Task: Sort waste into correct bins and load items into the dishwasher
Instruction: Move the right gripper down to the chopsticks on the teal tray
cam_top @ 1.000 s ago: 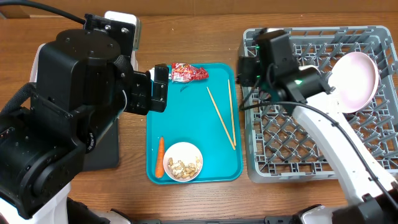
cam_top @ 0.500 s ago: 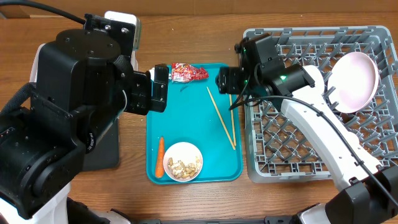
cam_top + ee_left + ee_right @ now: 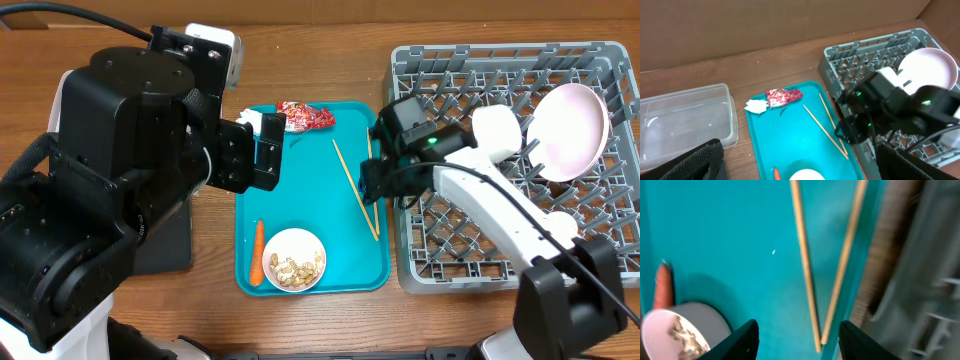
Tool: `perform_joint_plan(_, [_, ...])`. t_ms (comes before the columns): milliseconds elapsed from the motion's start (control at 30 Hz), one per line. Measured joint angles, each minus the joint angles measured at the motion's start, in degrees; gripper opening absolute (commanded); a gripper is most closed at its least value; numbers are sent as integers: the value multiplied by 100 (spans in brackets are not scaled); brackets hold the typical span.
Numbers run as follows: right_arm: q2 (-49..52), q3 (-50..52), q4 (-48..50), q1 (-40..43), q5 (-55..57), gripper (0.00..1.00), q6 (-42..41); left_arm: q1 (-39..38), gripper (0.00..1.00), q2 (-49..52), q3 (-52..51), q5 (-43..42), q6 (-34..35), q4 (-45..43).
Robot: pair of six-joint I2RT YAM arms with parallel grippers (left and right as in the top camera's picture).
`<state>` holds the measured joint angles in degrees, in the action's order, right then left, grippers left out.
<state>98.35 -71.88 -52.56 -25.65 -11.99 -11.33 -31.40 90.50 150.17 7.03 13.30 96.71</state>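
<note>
Two wooden chopsticks lie in a narrow V on the right side of the teal tray. My right gripper hangs low over their near ends, open; in the right wrist view the chopsticks point into the gap of the right gripper, untouched. My left gripper is wide open and empty above the tray's left part. On the tray are the red wrapper, white tissue, carrot and a bowl of nut scraps. A white plate stands in the grey dish rack.
The clear tub sits left of the tray, mostly hidden under my left arm in the overhead view. The black tray shows at the left arm's lower edge. The rack's left wall is close beside my right gripper.
My right gripper moved from the rack's left edge out over the teal tray and down to the chopsticks, its jaws narrowing. The left gripper shifted slightly right.
</note>
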Motion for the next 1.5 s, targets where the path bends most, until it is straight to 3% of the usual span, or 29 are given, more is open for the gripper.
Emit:
perform_joint_plan(367, [590, 22, 632, -1005, 815, 55, -201, 0, 100, 0, 0, -39, 0, 2])
perform_joint_plan(567, [780, 26, 1152, -868, 1486, 50, -450, 0, 100, 0, 0, -42, 0, 2])
perform_joint_plan(967, [1255, 26, 1342, -852, 1115, 44, -507, 0, 100, 0, 0, -42, 0, 0])
perform_joint_plan(1033, [1294, 20, 1392, -855, 1091, 35, -507, 0, 100, 0, 0, -44, 0, 0])
perform_joint_plan(1100, [1392, 9, 1362, -857, 1088, 13, -501, 0, 100, 0, 0, -44, 0, 2])
perform_joint_plan(1167, [1397, -11, 1268, -855, 1071, 5, -507, 0, 100, 0, 0, -44, 0, 0])
perform_joint_plan(1500, [1401, -463, -267, -857, 1261, 4, -599, 0, 100, 0, 0, -44, 0, 0])
